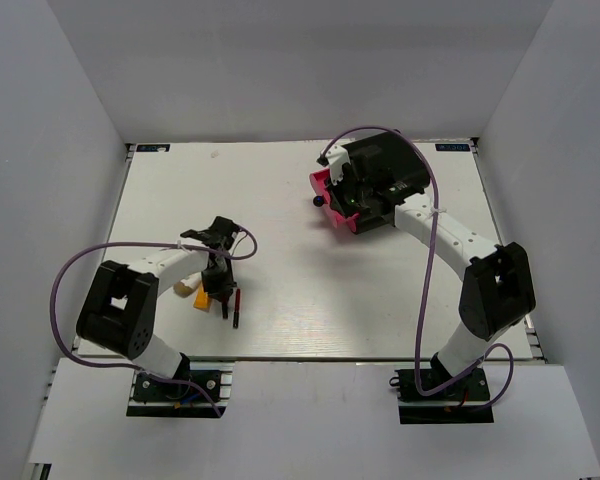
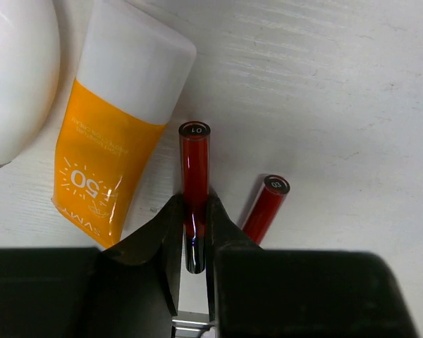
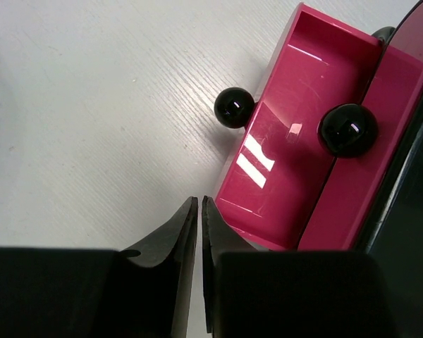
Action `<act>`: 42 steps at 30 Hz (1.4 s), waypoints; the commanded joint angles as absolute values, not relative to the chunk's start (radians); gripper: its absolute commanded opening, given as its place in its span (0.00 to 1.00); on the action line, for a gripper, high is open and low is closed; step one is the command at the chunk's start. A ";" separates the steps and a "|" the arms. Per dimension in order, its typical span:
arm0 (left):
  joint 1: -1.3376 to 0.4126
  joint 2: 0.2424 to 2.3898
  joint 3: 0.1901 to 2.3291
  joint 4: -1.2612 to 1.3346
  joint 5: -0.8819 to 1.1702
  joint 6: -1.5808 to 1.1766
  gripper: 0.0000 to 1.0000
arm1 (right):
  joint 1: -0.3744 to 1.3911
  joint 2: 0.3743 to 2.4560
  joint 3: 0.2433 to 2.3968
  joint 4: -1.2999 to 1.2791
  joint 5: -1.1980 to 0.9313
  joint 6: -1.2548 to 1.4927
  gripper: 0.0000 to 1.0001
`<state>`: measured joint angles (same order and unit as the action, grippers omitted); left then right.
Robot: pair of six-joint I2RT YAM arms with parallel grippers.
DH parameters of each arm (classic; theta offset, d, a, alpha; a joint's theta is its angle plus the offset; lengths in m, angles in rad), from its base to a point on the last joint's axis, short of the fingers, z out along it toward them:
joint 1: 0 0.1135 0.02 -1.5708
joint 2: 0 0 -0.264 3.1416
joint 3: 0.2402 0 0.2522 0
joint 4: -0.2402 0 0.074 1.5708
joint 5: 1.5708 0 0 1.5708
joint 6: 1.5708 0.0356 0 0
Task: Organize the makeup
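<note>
1. A thin red pencil with a dark end marked "01" (image 2: 194, 176) is pinched between the left jaws. Its marked end is pointed forward, past the jaw tips.
2. A second thin red pencil (image 2: 266, 208) is seen lying on the white wood-grain surface (image 2: 324, 84) just right of the left jaws. It is angled away from the gripped pencil and kept apart from it.
3. An orange plastic tube with a white cap (image 2: 106, 169) is laid flat just left of the left jaws, cap end forward.
4. A rounded white piece (image 2: 14, 77) is seen further left and ahead of those jaws, beside the tube's cap.
5. The right jaws are pressed almost together, with only a narrow slit left between them and nothing held.
6. A glossy pink drawer (image 3: 289, 162) is pulled open from a black box (image 1: 385, 170), just ahead and right of the right jaws. Whether it is touched cannot be told.
7. A black ball knob (image 3: 234, 107) is fixed to that drawer's front. A second black knob (image 3: 347, 129) is seen further right.
</note>
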<state>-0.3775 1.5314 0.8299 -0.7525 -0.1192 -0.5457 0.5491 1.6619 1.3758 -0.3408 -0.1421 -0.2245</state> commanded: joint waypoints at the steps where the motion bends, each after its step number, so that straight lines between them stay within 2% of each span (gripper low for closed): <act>1: -0.390 1.522 0.850 -0.752 -0.160 -0.561 0.08 | 0.541 1.611 1.358 -0.325 -0.166 -0.229 0.13; 3: -0.400 1.490 0.888 -0.761 -0.155 -0.564 0.05 | 0.540 1.603 1.355 -0.328 -0.181 -0.230 0.17; 8: -0.400 1.399 1.009 -0.761 -0.068 -0.571 0.03 | 0.537 1.582 1.338 -0.333 -0.221 -0.236 0.42; 10: -0.400 1.391 1.067 -0.717 0.035 -0.572 0.03 | 0.537 1.571 1.333 -0.330 -0.227 -0.236 0.44; 12: -0.400 1.393 1.104 -0.649 0.111 -0.584 0.03 | 0.532 1.571 1.325 -0.331 -0.238 -0.235 0.37; 13: -0.400 1.396 1.129 -0.614 0.142 -0.594 0.02 | 0.532 1.565 1.322 -0.334 -0.245 -0.235 0.18; 15: -0.400 1.414 1.152 -0.539 0.193 -0.615 0.02 | 0.526 1.554 1.307 -0.333 -0.267 -0.230 0.03; 16: -0.400 1.430 1.175 -0.456 0.240 -0.639 0.02 | 0.526 1.540 1.299 -0.331 -0.270 -0.230 0.00; 21: -0.400 1.596 1.275 -0.180 0.363 -0.754 0.01 | 0.520 1.488 1.249 -0.324 -0.272 -0.213 0.00; 28: -0.411 1.854 1.488 0.033 0.459 -0.877 0.00 | 0.514 1.399 1.174 -0.305 -0.218 -0.225 0.00; 40: -0.489 2.089 1.709 0.037 0.371 -0.974 0.05 | 0.489 1.361 1.149 -0.295 -0.199 -0.229 0.00; 42: -0.509 2.101 1.733 0.014 0.351 -0.980 0.11 | 0.482 1.362 1.150 -0.295 -0.201 -0.229 0.00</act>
<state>-0.4885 2.1090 1.6791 0.0219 0.3878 -0.9531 0.4904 1.3926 1.1534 -0.3325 -0.2066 -0.2207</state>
